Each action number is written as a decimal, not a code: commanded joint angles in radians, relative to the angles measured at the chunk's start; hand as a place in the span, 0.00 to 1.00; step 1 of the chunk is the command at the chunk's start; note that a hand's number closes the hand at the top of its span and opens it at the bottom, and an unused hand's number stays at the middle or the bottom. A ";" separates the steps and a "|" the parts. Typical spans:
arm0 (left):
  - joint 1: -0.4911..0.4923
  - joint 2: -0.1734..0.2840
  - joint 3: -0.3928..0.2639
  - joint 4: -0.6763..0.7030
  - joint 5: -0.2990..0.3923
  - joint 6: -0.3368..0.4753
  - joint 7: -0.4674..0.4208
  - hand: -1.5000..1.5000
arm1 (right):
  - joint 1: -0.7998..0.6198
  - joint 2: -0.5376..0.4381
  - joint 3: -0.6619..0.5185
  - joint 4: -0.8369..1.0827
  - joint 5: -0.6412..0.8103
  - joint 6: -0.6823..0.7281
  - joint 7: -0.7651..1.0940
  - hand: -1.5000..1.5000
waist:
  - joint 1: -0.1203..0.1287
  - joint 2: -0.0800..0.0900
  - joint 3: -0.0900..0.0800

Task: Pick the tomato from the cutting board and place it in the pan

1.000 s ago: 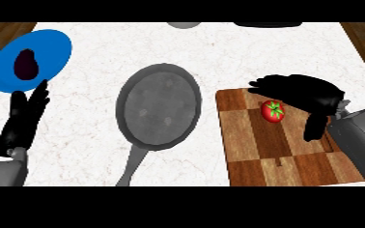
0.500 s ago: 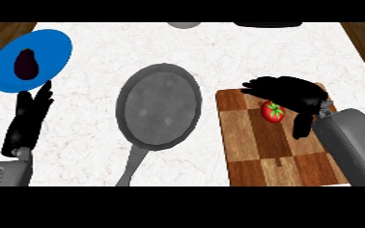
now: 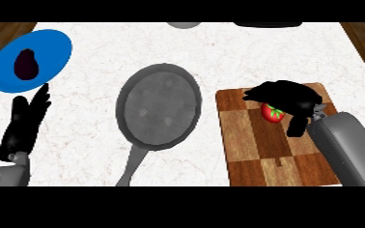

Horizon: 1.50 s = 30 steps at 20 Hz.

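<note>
- The right hand hangs over the far end of the wooden cutting board; its fingers arch over the tomato and its thumb drops along the fruit's right side, not yet curled about it; whether they already touch it cannot be told
- The tomato, red with a green stem, lies on the cutting board's far half, partly hidden beneath that hand
- The grey pan sits just left of the cutting board, apart from it, its handle running toward the view's lower edge
- The left hand rests well left of the cutting board, fingers straight and pointing up
- A blue plate holding a dark eggplant lies far left of the cutting board, just above the left hand
</note>
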 commanded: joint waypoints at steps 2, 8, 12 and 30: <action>-0.063 -0.015 0.006 0.056 -0.027 0.014 0.011 0.50 | -0.006 0.050 0.029 0.060 0.075 -0.153 -0.059 1.00 | 0.000 0.003 0.000; -0.105 -0.014 0.025 0.096 -0.036 -0.009 0.011 0.50 | -0.008 0.048 -0.030 0.164 0.126 -0.303 -0.135 1.00 | -0.001 0.002 0.000; -0.021 -0.037 0.022 0.041 -0.037 0.003 -0.009 0.50 | 0.118 0.077 -0.085 -0.018 0.102 -0.183 0.074 1.00 | -0.016 -0.004 0.000; -0.011 0.011 0.066 0.057 -0.015 -0.044 -0.024 0.50 | 0.449 0.314 -0.228 -0.880 -0.104 -0.187 0.450 1.00 | -0.025 -0.005 -0.001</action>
